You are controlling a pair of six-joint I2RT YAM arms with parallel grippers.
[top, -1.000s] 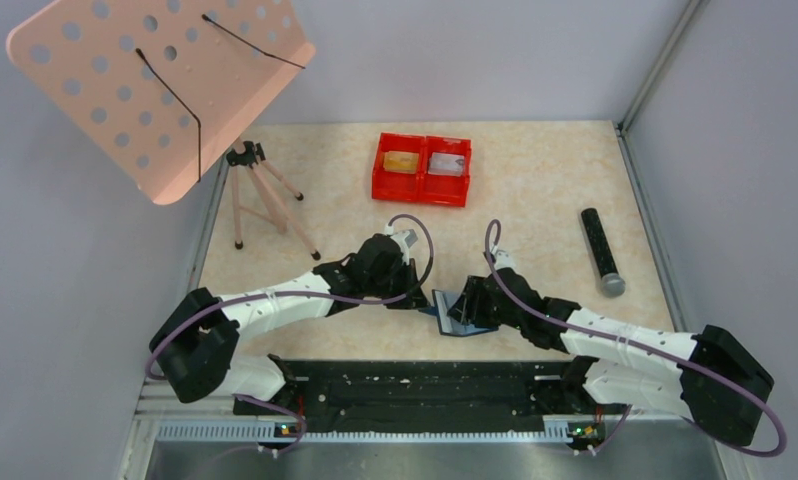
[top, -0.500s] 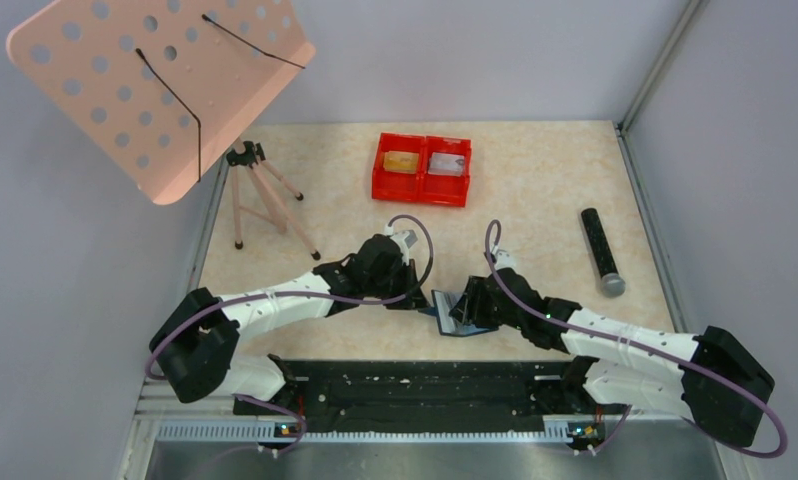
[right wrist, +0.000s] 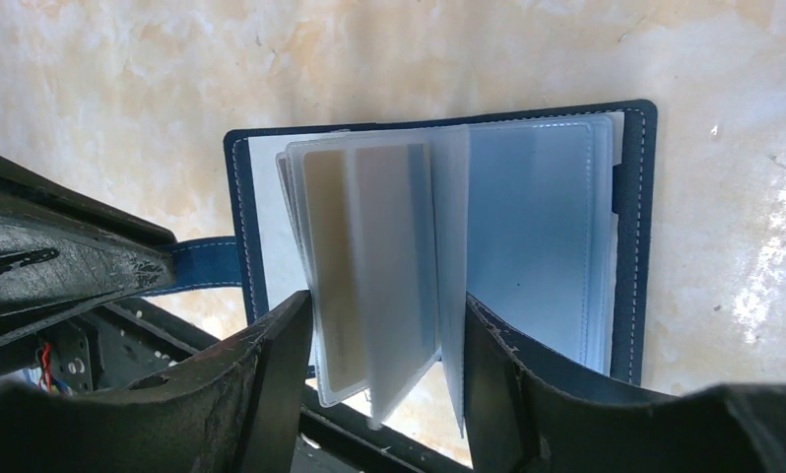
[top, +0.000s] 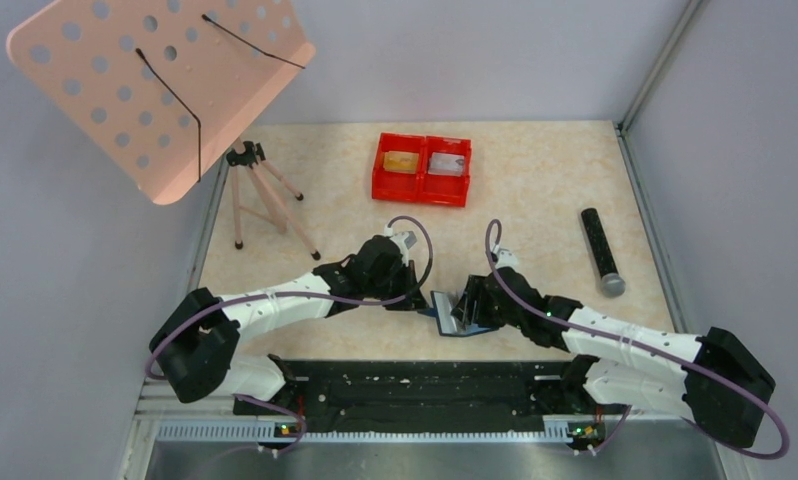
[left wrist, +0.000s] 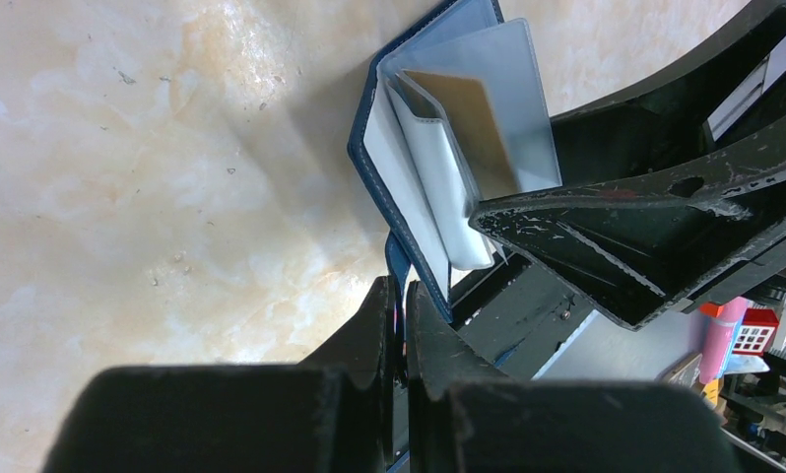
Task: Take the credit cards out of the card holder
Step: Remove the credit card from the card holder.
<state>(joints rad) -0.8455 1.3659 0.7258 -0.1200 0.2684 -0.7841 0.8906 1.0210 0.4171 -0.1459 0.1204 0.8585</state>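
Observation:
The navy card holder [top: 445,313] lies open on the table between the two arms, its clear sleeves fanned upward. My left gripper [left wrist: 400,291] is shut on its closure tab [right wrist: 204,264]. My right gripper [right wrist: 384,305] stands open, one finger on each side of the raised sleeves [right wrist: 409,246]. A gold-tan credit card [right wrist: 325,256] sits inside the leftmost raised sleeve; in the left wrist view this gold card [left wrist: 473,128] shows in its sleeve. The card holder's right half [right wrist: 547,217] lies flat with its grey-blue pockets.
A red twin tray [top: 379,170] at the back holds a gold card [top: 402,161] and a silver card [top: 447,163]. A black cylinder [top: 601,251] lies at the right. A small tripod [top: 265,195] and a pink perforated board [top: 160,85] stand at the back left.
My right gripper's jaws have widened a little around the sleeves. The left gripper keeps its hold on the tab, and the card holder has not moved.

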